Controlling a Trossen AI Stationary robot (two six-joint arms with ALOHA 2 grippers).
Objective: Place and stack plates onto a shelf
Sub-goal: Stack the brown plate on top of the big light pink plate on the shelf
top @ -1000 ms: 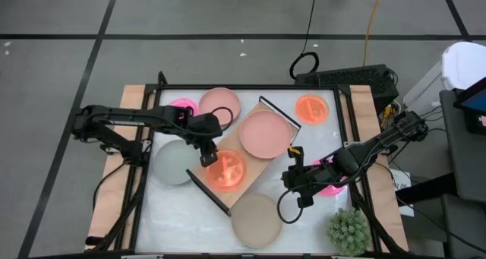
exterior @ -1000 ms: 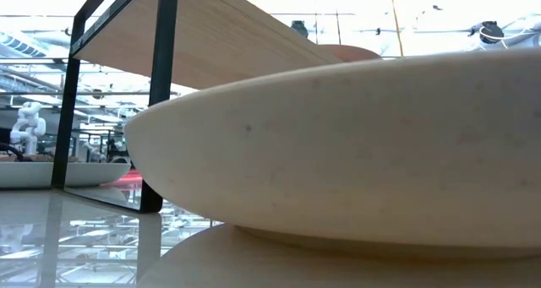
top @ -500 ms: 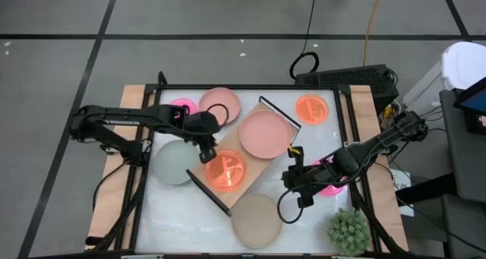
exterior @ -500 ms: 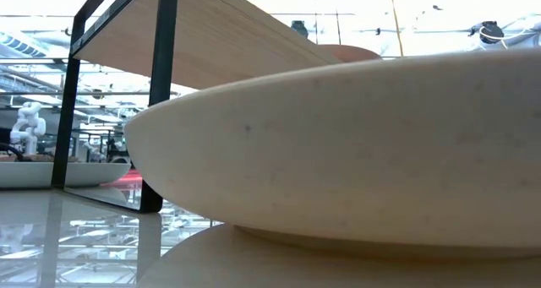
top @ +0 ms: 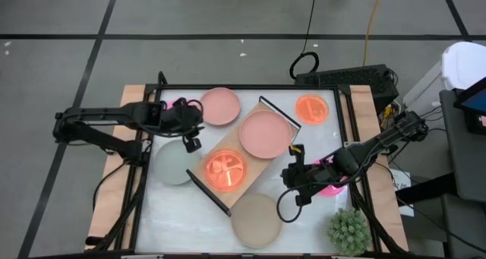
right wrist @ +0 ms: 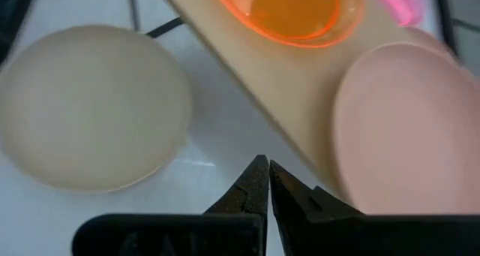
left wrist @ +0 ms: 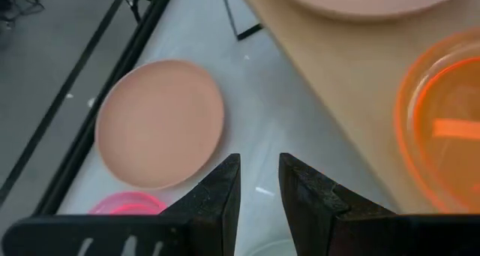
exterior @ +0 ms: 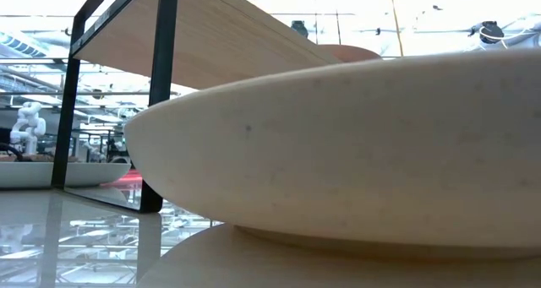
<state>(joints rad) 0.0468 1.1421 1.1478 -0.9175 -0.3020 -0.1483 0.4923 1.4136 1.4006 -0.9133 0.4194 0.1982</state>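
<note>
Two plates, orange and pink, top the shelf; left jaws slightly parted, right closed, both empty.

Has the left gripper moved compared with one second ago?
Yes. The left gripper has pulled back off the shelf, away from the orange plate lying there, toward the table's left side near the grey plate.

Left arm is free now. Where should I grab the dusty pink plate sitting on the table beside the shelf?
Take the dusty pink plate by its rim on the edge facing the left gripper, with one finger slid under the lip. It lies flat on the table, and the shelf crowds its other side, so that near edge looks freest.
</note>
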